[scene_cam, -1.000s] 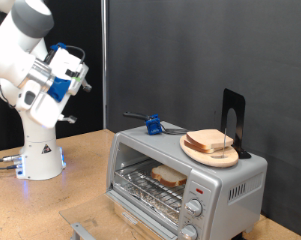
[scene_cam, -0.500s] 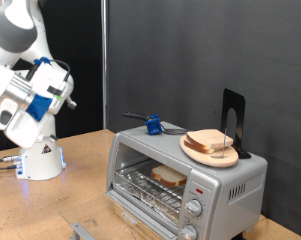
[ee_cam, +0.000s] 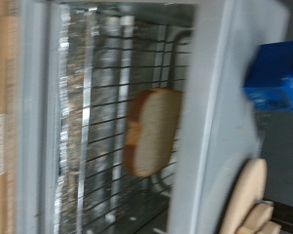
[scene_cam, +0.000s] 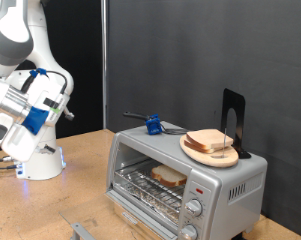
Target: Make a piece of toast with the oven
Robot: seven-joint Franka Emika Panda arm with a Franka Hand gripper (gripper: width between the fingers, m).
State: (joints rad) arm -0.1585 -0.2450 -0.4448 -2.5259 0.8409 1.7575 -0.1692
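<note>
The oven (scene_cam: 220, 183) stands on the wooden table at the exterior view's lower right, its inside open to view. A piece of toast (scene_cam: 170, 176) lies on the wire rack inside. It also shows in the wrist view (ee_cam: 156, 132), on the rack (ee_cam: 97, 146). More bread slices lie on a round wooden plate (scene_cam: 193, 150) on top of the oven. My gripper (scene_cam: 62, 100) hangs in the air at the exterior view's left, well away from the oven and facing it. Its fingers do not show in the wrist view.
A blue-handled tool (scene_cam: 152, 125) and a black bookend (scene_cam: 233, 118) stand on the oven's top. The robot base (scene_cam: 38, 160) is at the left on the table. A grey metal piece (scene_cam: 80, 232) lies at the bottom edge.
The arm has swung left and downward, carrying the gripper farther from the oven. The toast, the plate and the oven have not moved.
</note>
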